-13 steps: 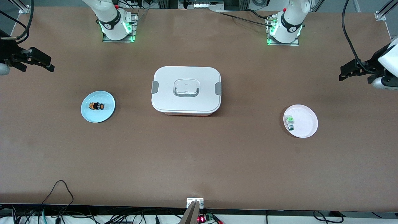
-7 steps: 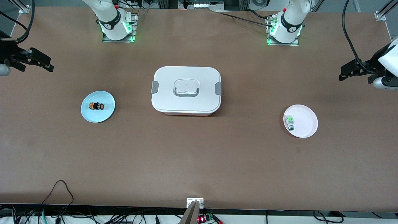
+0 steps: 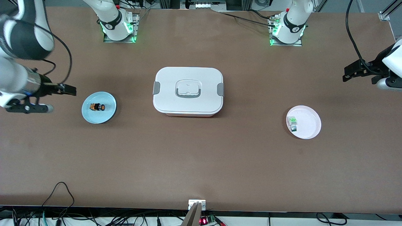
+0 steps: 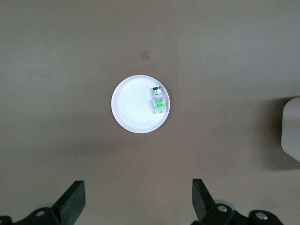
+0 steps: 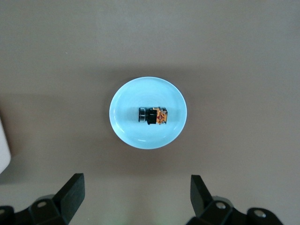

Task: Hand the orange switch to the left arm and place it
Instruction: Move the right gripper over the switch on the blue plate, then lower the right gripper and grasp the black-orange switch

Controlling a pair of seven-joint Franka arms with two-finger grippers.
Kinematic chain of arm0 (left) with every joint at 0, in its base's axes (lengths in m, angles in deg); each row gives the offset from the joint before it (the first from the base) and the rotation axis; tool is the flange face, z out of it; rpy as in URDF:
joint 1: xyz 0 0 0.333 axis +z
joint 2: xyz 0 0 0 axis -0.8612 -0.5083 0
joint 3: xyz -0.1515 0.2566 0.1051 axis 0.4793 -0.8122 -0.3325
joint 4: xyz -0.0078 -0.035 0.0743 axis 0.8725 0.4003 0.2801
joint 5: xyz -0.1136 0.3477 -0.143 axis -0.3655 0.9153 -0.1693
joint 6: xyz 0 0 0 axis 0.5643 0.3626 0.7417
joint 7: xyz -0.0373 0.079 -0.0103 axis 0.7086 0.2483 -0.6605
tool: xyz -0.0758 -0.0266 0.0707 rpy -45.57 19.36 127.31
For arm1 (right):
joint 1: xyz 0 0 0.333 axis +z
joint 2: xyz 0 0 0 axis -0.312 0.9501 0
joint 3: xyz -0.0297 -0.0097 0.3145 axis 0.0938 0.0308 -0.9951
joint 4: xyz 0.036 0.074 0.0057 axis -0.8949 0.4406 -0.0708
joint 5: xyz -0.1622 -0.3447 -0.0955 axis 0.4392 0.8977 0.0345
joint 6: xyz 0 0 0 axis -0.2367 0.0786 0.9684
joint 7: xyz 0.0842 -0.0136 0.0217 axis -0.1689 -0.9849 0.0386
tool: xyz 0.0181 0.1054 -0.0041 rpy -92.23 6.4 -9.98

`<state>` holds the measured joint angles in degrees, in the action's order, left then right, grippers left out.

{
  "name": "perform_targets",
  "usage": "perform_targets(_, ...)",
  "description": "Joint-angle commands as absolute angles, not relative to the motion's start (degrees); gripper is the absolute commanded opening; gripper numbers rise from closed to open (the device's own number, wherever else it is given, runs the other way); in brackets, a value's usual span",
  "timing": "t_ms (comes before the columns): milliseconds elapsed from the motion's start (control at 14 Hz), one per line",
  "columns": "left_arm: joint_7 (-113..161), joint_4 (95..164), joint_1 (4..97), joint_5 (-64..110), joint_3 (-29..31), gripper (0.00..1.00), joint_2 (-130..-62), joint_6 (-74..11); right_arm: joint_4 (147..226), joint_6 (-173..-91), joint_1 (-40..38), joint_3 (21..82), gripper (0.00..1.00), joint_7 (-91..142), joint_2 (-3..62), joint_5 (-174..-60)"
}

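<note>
The orange switch [image 3: 97,107] lies on its side on a light blue plate [image 3: 106,99] toward the right arm's end of the table. In the right wrist view the switch [image 5: 153,116] sits mid-plate [image 5: 126,101]. My right gripper [image 3: 67,90] is open and empty, up in the air over the bare table beside that plate; its fingers [image 5: 72,192] are spread wide round the gap [image 5: 136,180]. My left gripper [image 3: 353,70] is open and empty [image 4: 138,187], high over the left arm's end of the table. The white box [image 3: 188,91] stands closed mid-table between the two plates.
A green-and-white switch [image 3: 293,123] lies on a white plate [image 3: 309,122] toward the left arm's end, also in the left wrist view [image 4: 159,99]. The box's edge shows in both wrist views [image 4: 293,136] [image 5: 3,150]. Cables hang along the table's front edge.
My right arm has swung in over the table and its gripper has moved toward the blue plate. The left arm, switches, plates and box have not moved.
</note>
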<state>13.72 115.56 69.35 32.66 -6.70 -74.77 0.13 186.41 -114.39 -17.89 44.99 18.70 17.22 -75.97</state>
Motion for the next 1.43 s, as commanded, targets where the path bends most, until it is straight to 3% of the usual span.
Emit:
perform_targets(0, 14.26, 116.12, 69.65, 31.51, -6.73, 1.00, -74.00, 0.33, 198.02, -125.11, -18.35, 44.70, 1.00, 18.74, 16.29, -75.18)
perform_targets(357, 14.26, 116.12, 69.91, 31.51, -6.73, 1.00, -74.00, 0.33, 201.48, -136.29, -20.19, 45.05, 1.00, 21.81, 25.17, -75.01)
perform_targets(643, 14.26, 116.12, 70.00, 31.51, -6.73, 1.00, -74.00, 0.33, 205.61, -146.31, -22.48, 45.05, 1.00, 26.04, 28.60, -75.09)
perform_targets(1357, 14.26, 116.21, 70.08, 31.51, -6.73, 1.00, -74.00, 0.33, 210.89, -151.60, -23.27, 44.87, 1.00, 25.68, 31.24, -75.80)
